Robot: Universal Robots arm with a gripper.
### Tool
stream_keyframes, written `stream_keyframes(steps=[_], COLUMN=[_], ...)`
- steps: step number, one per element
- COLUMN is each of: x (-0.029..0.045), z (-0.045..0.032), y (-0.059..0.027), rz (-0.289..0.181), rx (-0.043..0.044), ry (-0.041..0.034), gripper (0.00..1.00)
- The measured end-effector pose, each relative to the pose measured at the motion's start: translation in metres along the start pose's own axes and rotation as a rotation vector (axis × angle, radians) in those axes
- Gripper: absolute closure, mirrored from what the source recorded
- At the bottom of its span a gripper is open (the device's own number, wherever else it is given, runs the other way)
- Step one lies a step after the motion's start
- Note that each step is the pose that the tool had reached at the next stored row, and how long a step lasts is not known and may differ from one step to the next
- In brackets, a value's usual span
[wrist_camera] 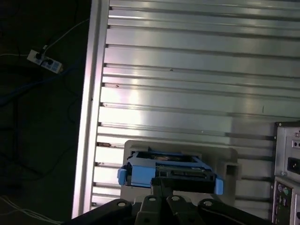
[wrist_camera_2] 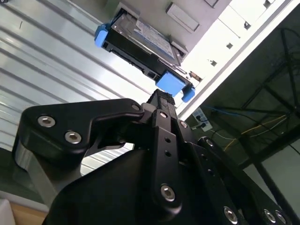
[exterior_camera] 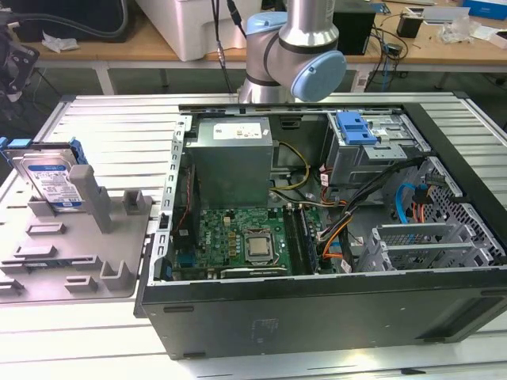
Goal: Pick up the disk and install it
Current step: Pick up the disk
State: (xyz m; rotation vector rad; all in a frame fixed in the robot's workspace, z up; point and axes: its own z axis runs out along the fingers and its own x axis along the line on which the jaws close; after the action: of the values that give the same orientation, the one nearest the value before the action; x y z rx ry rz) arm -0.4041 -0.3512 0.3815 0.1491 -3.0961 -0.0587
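Gripper [wrist_camera_2: 161, 99] of mine is pinched narrow with nothing in it, close to but clear of the flat silver disk [wrist_camera_2: 140, 40] in its blue plastic bracket. That disk stands on edge in a grey plastic holder [exterior_camera: 79, 253] on the ribbed aluminium table [wrist_camera: 187, 70], beside the open black computer case [exterior_camera: 317, 317].

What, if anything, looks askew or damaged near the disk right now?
Nothing stands out. The disk stands on edge in the grey holder, tilted, beside the holder's upright post, outside the computer case; the tilt looks intended. No damage or spill shows. The gripper points at the disk without touching it.
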Motion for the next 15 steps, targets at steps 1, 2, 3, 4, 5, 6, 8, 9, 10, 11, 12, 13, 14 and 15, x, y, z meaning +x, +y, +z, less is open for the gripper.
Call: stream_keyframes(steps=[1,2,3,4,5,6,8,9,10,11,12,13,14,15], x=[0.0004,0.001,0.0014,0.0019,0.0023,0.0027,0.0034,0.0035,0.0036,0.0038,0.004,0.0044,0.0047,0.0051], z=[0.0003,0.0009,0.0013,0.0017,0.0021,0.0024,0.0031,0.0034,0.0036,0.004,0.0042,0.0045,0.0047,0.0051], y=[0.0,0.0001,0.0001,0.0001,0.0002,0.0002,0.0003,0.0004,0.0004,0.0005,0.0005,0.0006,0.0006,0.0006], rz=[-0.008,-0.022,-0.032,-0.043,-0.053,-0.061,-0.089,-0.098,-0.106,-0.118,-0.126,-0.135,-0.144,-0.157], rx=[0.0003,0.0008,0.0012,0.0016,0.002,0.0023,0.0035,0.0038,0.0041,0.0046,0.005,0.0053,0.0057,0.0061], ry=[0.0002,0.0007,0.001,0.0014,0.0018,0.0022,0.0033,0.0036,0.004,0.0045,0.0049,0.0052,0.0056,0.006], gripper=[0.89,0.89,0.89,0.89,0.83,0.83,0.71,0.71,0.64,0.64,0.64,0.64,0.64,0.63])
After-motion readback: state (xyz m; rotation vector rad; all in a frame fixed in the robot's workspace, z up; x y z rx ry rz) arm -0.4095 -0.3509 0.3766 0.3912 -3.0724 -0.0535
